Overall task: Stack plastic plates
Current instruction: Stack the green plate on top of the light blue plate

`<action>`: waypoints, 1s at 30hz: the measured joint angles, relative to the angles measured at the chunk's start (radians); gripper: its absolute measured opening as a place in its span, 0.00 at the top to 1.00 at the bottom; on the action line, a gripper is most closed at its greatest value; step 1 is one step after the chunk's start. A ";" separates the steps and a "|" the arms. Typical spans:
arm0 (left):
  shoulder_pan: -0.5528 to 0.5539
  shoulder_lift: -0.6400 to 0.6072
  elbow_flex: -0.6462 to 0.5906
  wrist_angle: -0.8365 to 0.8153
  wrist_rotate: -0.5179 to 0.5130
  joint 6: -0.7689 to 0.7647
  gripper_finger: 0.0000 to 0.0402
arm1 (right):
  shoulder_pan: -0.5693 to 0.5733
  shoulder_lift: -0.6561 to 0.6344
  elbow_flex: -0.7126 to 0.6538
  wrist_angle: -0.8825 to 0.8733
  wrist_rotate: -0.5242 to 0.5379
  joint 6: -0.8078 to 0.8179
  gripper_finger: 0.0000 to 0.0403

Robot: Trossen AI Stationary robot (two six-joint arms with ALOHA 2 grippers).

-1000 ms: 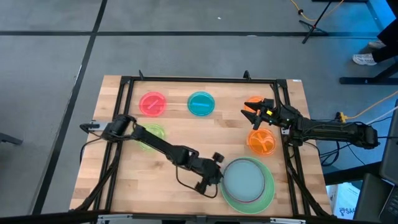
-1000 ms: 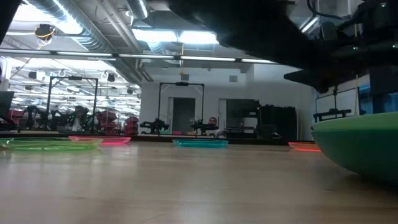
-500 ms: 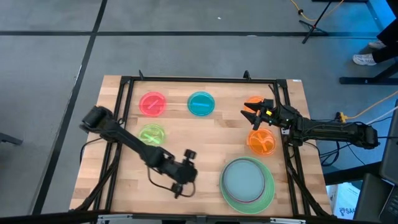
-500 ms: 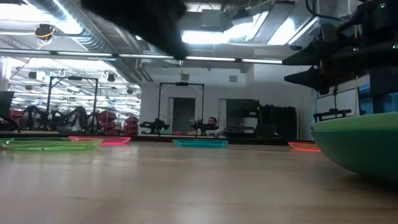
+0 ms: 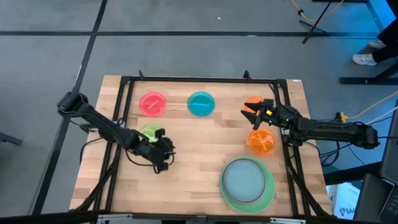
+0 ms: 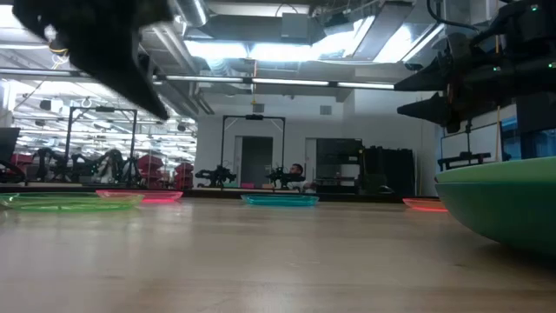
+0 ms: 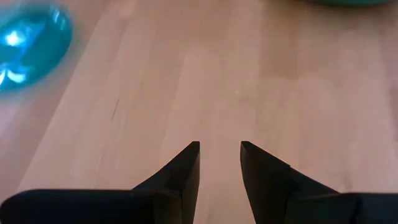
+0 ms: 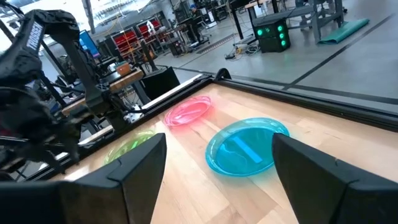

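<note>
- The bench is a wooden top with a dark frame along its edges.
- The stack of large plates sits at the near edge, toward the right corner: a mint green plate underneath, a grey-blue plate on top, and a thin magenta rim showing between them. In the low view the stack's green side fills the right.
- The left gripper is over the left half of the bench, just beside the lime plate. In its wrist view the two dark fingers stand a little apart over bare wood, pinching nothing.
- The right gripper hangs by the right edge, between the two orange plates. Its fingers are spread wide and empty.
- The teal plate lies near the far edge, about mid-bench.
- The pink plate lies left of it, near the far left corner.
- One orange plate lies at the right edge, just beyond the stack.
- The other orange plate lies nearer the far right corner, partly under the right gripper.
</note>
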 joint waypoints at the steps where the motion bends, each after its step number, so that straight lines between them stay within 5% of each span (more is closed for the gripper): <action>1: 0.004 -0.011 -0.025 0.000 0.000 -0.020 0.73 | 0.000 0.000 0.000 -0.001 0.003 0.000 0.30; 10: 0.007 -0.020 -0.169 -0.025 0.038 -0.175 0.73 | 0.000 0.000 0.000 -0.001 0.018 0.000 0.30; 30: 0.006 -0.019 -0.264 -0.053 0.058 -0.310 0.73 | 0.000 0.000 0.000 -0.001 0.019 0.000 0.30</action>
